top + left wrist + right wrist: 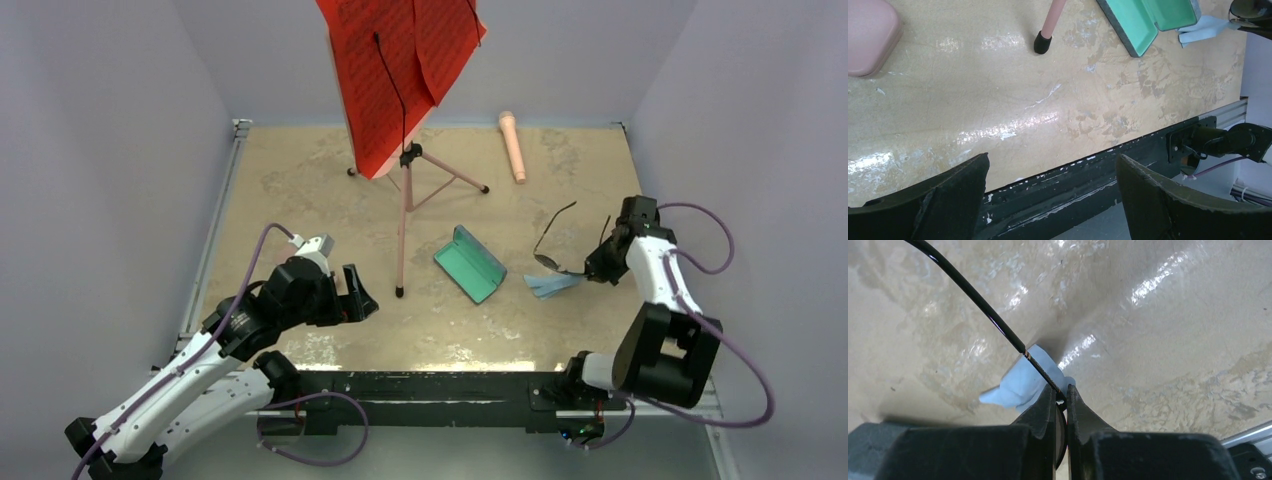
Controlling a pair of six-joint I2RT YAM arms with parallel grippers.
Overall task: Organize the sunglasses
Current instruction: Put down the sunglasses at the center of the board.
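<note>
The black sunglasses [556, 243] with long thin arms sit at the right of the table. My right gripper [598, 263] is shut on them at one lens. In the right wrist view the lens edge stands between my closed fingers [1061, 392], and one thin arm [973, 300] runs up to the left. The glasses rest at a light blue cloth [552, 286], also in the right wrist view [1018, 385]. My left gripper [356, 299] is open and empty over the front left of the table, its wrist view [1052, 162] showing the table's front edge. The white-framed pair is out of view.
An open grey-blue case with green lining [470, 262] lies left of the glasses. A red music stand [400, 70] on a pink tripod [405, 215] stands mid-table. A pink cylinder [513, 146] lies at the back. A pink case [868, 35] shows in the left wrist view.
</note>
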